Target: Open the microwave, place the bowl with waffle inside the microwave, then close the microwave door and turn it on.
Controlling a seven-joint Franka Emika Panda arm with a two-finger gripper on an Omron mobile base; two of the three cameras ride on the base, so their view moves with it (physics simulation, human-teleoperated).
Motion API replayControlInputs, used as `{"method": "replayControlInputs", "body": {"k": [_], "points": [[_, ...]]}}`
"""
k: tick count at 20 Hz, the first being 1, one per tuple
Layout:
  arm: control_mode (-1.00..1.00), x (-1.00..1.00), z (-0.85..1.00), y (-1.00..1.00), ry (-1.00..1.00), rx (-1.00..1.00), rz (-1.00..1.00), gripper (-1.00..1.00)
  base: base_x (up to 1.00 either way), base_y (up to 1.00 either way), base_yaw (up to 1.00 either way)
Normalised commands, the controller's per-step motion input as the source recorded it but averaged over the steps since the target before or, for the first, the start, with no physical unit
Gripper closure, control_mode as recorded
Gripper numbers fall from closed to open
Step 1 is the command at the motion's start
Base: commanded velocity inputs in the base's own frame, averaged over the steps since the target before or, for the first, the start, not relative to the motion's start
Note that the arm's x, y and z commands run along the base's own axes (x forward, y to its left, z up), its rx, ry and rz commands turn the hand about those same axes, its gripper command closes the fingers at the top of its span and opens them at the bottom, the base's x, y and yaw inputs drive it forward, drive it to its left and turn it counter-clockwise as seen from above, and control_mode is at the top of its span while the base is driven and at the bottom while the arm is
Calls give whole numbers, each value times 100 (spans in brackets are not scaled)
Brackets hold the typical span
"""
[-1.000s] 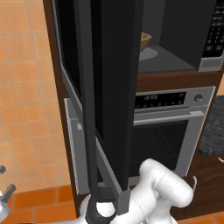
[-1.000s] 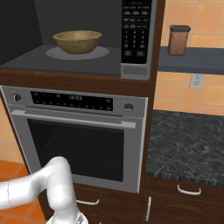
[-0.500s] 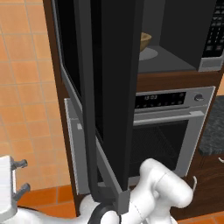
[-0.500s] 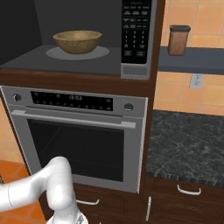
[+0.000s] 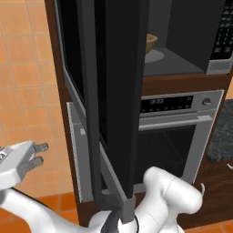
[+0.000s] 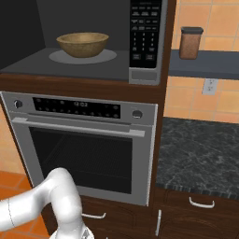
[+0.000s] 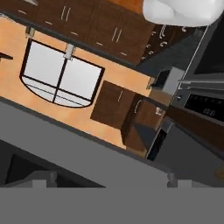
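The microwave (image 6: 145,75) stands open, its dark inside lit. On the pale turntable (image 6: 105,57) sits the tan bowl (image 6: 83,44), also seen past the door edge (image 5: 150,43); what is inside the bowl is hidden by its rim. The microwave door (image 5: 120,100) is swung out toward the base, nearly edge-on. Low at the left, my gripper (image 5: 41,154) hangs open with nothing between its fingers, left of the door and well below the bowl.
A silver oven (image 6: 84,140) with a bar handle sits right under the microwave. To the right are a dark stone counter (image 6: 200,154), a brown jar (image 6: 190,43) on a shelf, and wood drawers (image 6: 200,214) below. An orange tiled wall (image 5: 22,68) lies left.
My hand has risen from the lower left corner of the left base view and now sits higher beside the open door. Bowl, door and base have not moved.
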Motion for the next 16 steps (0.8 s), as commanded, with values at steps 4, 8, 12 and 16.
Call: {"method": "replayControlInputs", "body": {"k": [4, 8, 12, 16], "points": [[-100, -1, 50, 19, 37, -2, 0, -100, 0, 0, 0], [-100, -57, 44, -21, 21, 0, -4, -100, 0, 0, 0], [-100, -60, 28, -97, 19, 4, -14, -100, 0, 0, 0], [-100, -16, 53, -100, 34, 5, -16, -100, 0, 0, 0]]}}
